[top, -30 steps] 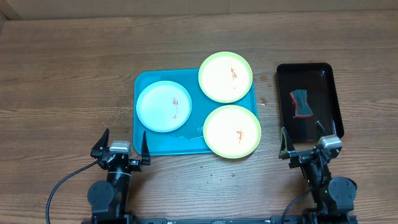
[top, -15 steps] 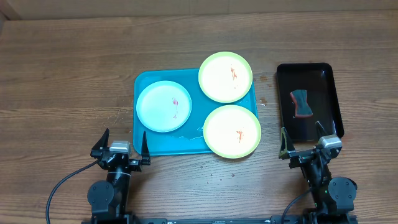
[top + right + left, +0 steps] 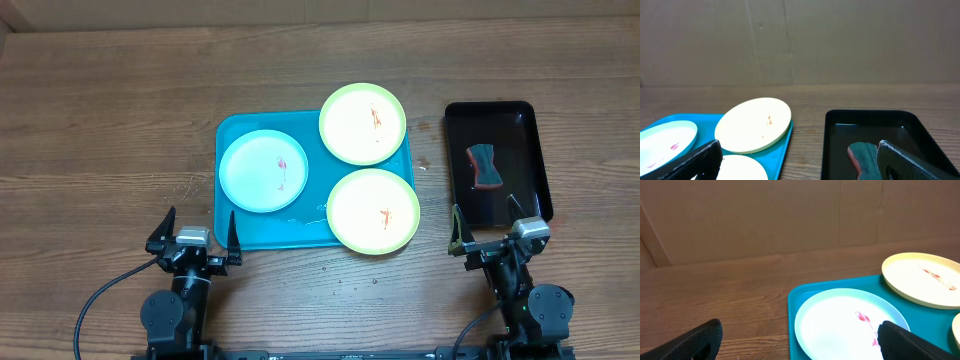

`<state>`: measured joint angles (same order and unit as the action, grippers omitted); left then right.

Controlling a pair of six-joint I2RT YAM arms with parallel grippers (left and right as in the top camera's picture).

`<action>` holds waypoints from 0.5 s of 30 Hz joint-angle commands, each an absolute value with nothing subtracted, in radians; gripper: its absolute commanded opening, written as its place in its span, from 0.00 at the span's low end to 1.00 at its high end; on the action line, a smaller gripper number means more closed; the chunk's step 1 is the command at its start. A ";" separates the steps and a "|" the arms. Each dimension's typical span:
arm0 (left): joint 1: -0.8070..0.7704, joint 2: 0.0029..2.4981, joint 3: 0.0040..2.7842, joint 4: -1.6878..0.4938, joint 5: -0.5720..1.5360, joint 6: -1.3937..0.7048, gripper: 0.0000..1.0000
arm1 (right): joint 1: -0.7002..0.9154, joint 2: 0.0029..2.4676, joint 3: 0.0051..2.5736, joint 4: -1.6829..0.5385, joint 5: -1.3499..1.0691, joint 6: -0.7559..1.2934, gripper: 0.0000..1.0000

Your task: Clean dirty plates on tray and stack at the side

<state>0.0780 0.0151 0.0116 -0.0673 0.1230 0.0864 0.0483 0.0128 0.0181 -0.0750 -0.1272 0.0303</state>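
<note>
The turquoise tray (image 3: 234, 222) lies mid-table. On it are a pale blue-white plate (image 3: 263, 171) at left, a lime-rimmed plate (image 3: 362, 123) at the back right, overhanging the rim, and a second lime-rimmed plate (image 3: 373, 211) at the front right. All carry red-orange smears. The left wrist view shows the pale plate (image 3: 840, 325) and the tray (image 3: 794, 297). The right wrist view shows the rear lime plate (image 3: 754, 125). My left gripper (image 3: 194, 235) is open and empty in front of the tray's left corner. My right gripper (image 3: 487, 222) is open and empty before the black tray.
A smaller black tray (image 3: 530, 130) stands at the right with a green-and-red sponge (image 3: 485, 166) in it, also seen in the right wrist view (image 3: 862, 155). A cardboard wall runs along the table's far edge. Small crumbs lie on the wood near the tray.
</note>
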 commanded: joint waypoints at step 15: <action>0.072 0.004 0.005 -0.067 0.120 0.105 1.00 | 0.055 0.003 0.008 -0.069 -0.133 0.038 1.00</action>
<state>0.0780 0.0151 0.0116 -0.0677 0.1230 0.0864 0.0486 0.0128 0.0181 -0.0746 -0.1272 0.0303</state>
